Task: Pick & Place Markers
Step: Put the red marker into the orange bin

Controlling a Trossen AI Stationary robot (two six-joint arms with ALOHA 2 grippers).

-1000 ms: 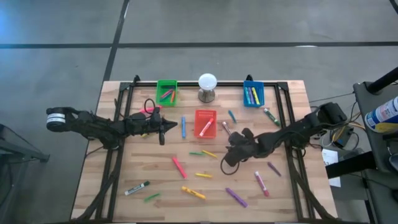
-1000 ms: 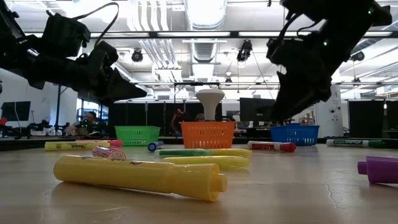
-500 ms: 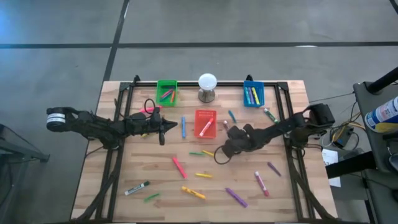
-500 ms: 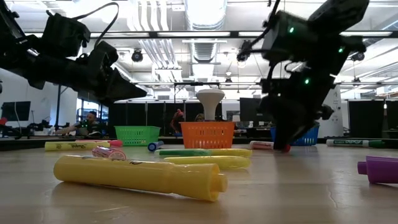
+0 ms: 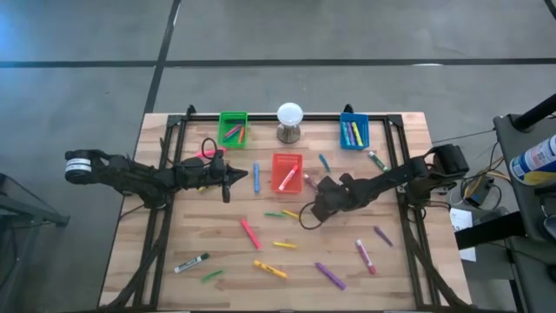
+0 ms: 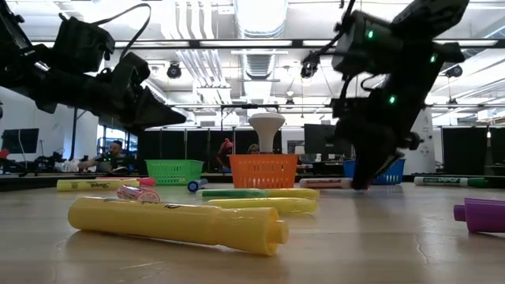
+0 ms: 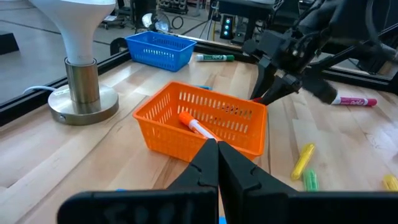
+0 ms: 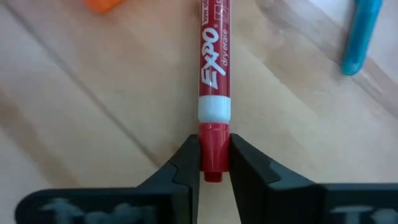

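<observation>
R. gripper [image 8: 214,163] down at the table just right of the orange bin [image 5: 287,171], jaws closing on the red cap end of a red marker [image 8: 214,68] lying on the wood; a blue marker [image 8: 362,34] lies nearby. L. gripper [image 7: 217,163] hovers left of the bin, jaws closed w/ nothing between them. One marker [image 7: 196,126] rests inside the bin; other markers [image 5: 270,269] scattered across the table [image 5: 408,287].

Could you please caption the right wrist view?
Right gripper closes on a red Expo marker lying on the wooden table.
</observation>
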